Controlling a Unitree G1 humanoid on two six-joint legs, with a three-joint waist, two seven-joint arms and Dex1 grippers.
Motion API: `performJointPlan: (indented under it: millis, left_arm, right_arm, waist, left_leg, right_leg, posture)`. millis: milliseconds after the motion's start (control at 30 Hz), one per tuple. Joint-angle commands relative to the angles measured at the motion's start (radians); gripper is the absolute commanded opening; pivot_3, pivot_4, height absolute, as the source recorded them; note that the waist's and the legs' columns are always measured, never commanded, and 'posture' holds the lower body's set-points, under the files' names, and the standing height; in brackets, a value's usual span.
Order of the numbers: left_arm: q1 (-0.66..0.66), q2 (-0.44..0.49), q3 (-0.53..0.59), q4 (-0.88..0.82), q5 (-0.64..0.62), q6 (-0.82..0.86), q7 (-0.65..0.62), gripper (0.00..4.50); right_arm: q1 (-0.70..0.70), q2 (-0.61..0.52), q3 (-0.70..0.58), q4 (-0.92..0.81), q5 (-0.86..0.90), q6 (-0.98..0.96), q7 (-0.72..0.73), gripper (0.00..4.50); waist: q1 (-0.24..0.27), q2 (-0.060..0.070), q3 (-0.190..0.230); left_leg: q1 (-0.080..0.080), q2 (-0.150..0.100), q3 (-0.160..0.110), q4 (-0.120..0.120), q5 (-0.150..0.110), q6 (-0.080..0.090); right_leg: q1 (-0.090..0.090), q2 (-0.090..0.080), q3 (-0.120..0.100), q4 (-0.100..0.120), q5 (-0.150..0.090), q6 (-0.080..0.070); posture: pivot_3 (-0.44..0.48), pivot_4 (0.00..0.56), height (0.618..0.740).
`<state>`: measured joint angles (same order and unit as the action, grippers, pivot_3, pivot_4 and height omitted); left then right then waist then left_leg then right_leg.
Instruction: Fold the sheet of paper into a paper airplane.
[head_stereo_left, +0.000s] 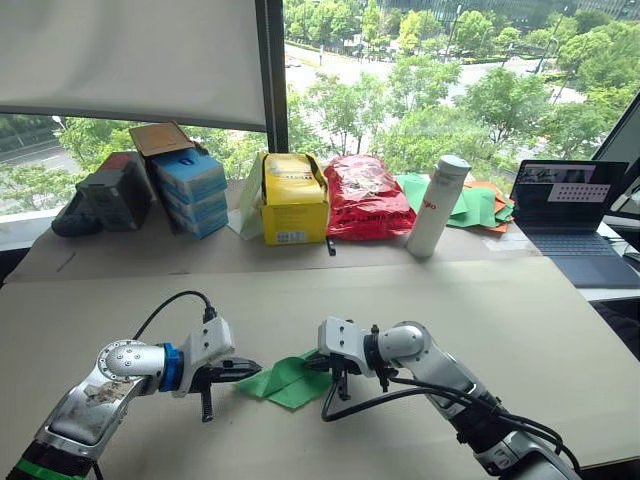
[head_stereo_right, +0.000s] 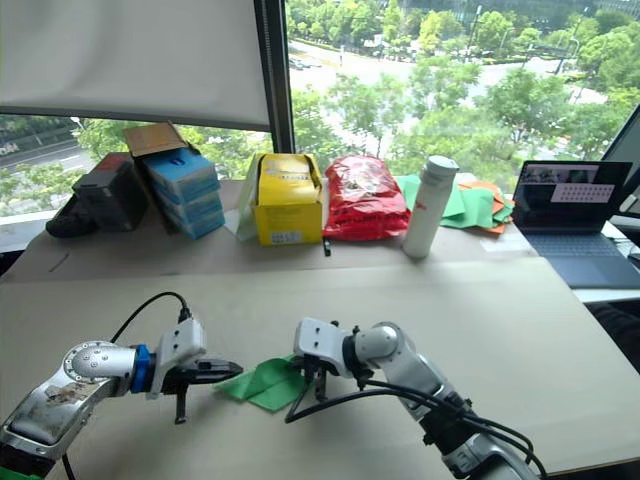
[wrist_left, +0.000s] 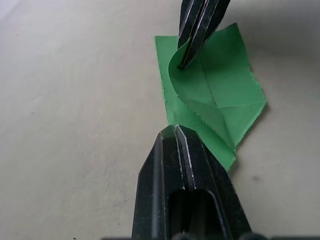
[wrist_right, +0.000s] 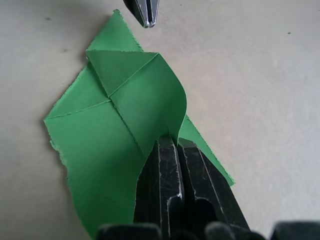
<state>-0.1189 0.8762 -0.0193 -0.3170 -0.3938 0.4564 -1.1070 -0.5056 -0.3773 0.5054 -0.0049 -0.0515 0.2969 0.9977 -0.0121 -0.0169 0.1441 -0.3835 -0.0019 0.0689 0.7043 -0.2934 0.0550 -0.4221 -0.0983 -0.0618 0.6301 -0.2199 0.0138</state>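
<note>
behind a long pale tabletop ran a wide window full of trees, and along the far edge, from left to right, stood a dark box, a stack of blue boxes, a yellow carton, a red bag, a white bottle, a heap of green and orange sheets and an open laptop. near the front edge the left gripper reached in from the left with its two black fingers pressed together just above and beside the left end of the sheet of paper; the left wrist view showed no paper between the tips. the sheet lay between the two grippers, mostly flat on the tabletop, already creased and partly folded, with one flap curling up off the surface. on its right side the right gripper was closed too, pinching the raised edge of that flap. the paper looked very light, thin and limp, with rough edges that could tear, so it would likely slide or buckle if pushed rather than held. the best hold seemed to be at a corner or free edge, with the other gripper pinning the flat part while a crease is pressed down.
</note>
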Motion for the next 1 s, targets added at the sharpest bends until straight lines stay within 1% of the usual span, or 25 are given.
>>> performJointPlan:
  millis: [33, 133, 267, 367, 467, 567, 600, 667, 700, 800, 900, 1000]
  left_arm:
    - [0.003, -0.014, 0.005, -0.079, -0.077, 0.064, -0.006, 0.00]
    - [0.013, -0.036, -0.016, -0.078, -0.073, 0.072, 0.008, 0.00]
    - [0.008, -0.101, -0.084, 0.007, 0.012, 0.020, 0.061, 0.00]
    - [0.014, -0.099, -0.125, 0.073, 0.089, -0.044, 0.066, 0.00]
    - [0.023, -0.099, -0.146, 0.106, 0.117, -0.082, 0.059, 0.00]
    - [0.029, -0.114, -0.147, 0.100, 0.100, -0.077, 0.063, 0.00]
    - [0.031, -0.116, -0.155, 0.100, 0.107, -0.082, 0.065, 0.00]
    - [0.035, -0.117, -0.165, 0.102, 0.119, -0.090, 0.067, 0.00]
    - [0.037, -0.122, -0.164, 0.101, 0.117, -0.085, 0.073, 0.00]
    - [0.034, -0.135, -0.157, 0.091, 0.107, -0.065, 0.089, 0.00]
    - [0.028, -0.134, -0.162, 0.086, 0.113, -0.063, 0.086, 0.00]
    - [0.023, -0.132, -0.162, 0.089, 0.115, -0.065, 0.084, 0.00]
  right_arm:
    - [0.019, -0.012, 0.027, 0.025, -0.031, 0.041, -0.004, 0.03]
    - [0.020, -0.011, 0.028, 0.022, -0.033, 0.045, -0.006, 0.03]
    - [0.017, -0.008, 0.027, 0.013, -0.032, 0.061, -0.013, 0.03]
    - [0.019, 0.000, 0.016, -0.005, -0.026, 0.075, -0.029, 0.03]
    - [0.021, 0.012, -0.009, -0.039, -0.002, 0.096, -0.044, 0.91]
    - [0.022, 0.022, -0.041, -0.093, 0.023, 0.119, -0.059, 1.95]
    - [0.021, 0.026, -0.060, -0.118, 0.039, 0.132, -0.065, 2.23]
    - [0.020, 0.028, -0.092, -0.165, 0.071, 0.154, -0.069, 2.23]
    - [0.023, 0.025, -0.110, -0.200, 0.093, 0.163, -0.069, 2.23]
    - [0.037, 0.015, -0.142, -0.280, 0.124, 0.184, -0.079, 2.23]
    - [0.051, -0.007, -0.133, -0.323, 0.120, 0.160, -0.079, 2.23]
    - [0.078, -0.031, -0.088, -0.339, 0.088, 0.108, -0.081, 1.42]
  waist:
    - [0.000, 0.000, 0.000]
    - [0.000, 0.000, 0.000]
    - [0.001, 0.000, 0.000]
    - [0.001, 0.000, 0.000]
    - [0.001, 0.000, 0.000]
    - [0.001, 0.000, 0.000]
    - [0.001, 0.000, 0.000]
    - [0.002, 0.000, 0.000]
    - [0.002, 0.000, 0.000]
    - [0.004, 0.001, 0.000]
    - [0.006, 0.001, 0.000]
    - [0.006, 0.001, 0.000]
  left_leg:
    - [0.000, 0.000, 0.000, 0.000, 0.000, 0.000]
    - [0.000, 0.000, 0.000, 0.000, 0.000, -0.001]
    - [0.001, 0.000, 0.000, 0.000, 0.000, -0.001]
    - [0.000, 0.000, 0.000, 0.000, 0.000, -0.001]
    - [0.000, 0.000, 0.000, 0.000, 0.000, -0.001]
    - [0.000, 0.000, 0.000, -0.001, 0.000, 0.000]
    - [0.000, 0.000, 0.000, -0.001, 0.000, 0.000]
    - [-0.001, 0.000, 0.000, -0.001, 0.000, 0.000]
    - [-0.002, 0.000, 0.000, -0.001, 0.000, 0.001]
    - [-0.002, -0.001, 0.000, -0.001, -0.001, 0.002]
    - [-0.001, -0.001, 0.000, -0.001, -0.002, 0.004]
    - [-0.001, -0.001, 0.000, -0.001, -0.002, 0.004]
  right_leg:
    - [0.000, 0.000, 0.000, 0.000, 0.000, 0.000]
    - [0.000, 0.000, 0.000, 0.000, 0.000, 0.000]
    - [0.001, 0.001, 0.000, 0.000, 0.000, 0.000]
    - [0.000, 0.001, 0.000, 0.000, 0.000, 0.000]
    - [0.000, 0.000, 0.000, 0.000, 0.000, 0.000]
    - [0.000, -0.001, 0.000, 0.000, 0.000, 0.000]
    - [-0.001, -0.002, 0.000, 0.000, 0.000, 0.000]
    - [-0.001, -0.004, 0.000, 0.000, 0.000, 0.000]
    - [-0.001, -0.008, 0.000, 0.000, 0.000, 0.000]
    - [-0.001, -0.009, -0.002, 0.000, 0.000, 0.000]
    - [-0.001, -0.009, -0.003, 0.000, 0.000, 0.000]
    - [-0.001, -0.008, -0.003, 0.000, 0.000, 0.000]
  posture:
    - [0.000, 0.150, 0.740]
    - [0.000, 0.150, 0.740]
    - [0.000, 0.150, 0.740]
    - [0.000, 0.150, 0.740]
    - [0.000, 0.150, 0.740]
    - [0.000, 0.150, 0.740]
    - [0.000, 0.150, 0.740]
    - [0.000, 0.150, 0.740]
    - [0.000, 0.150, 0.740]
    - [0.000, 0.150, 0.740]
    - [0.000, 0.150, 0.740]
    - [0.000, 0.150, 0.740]
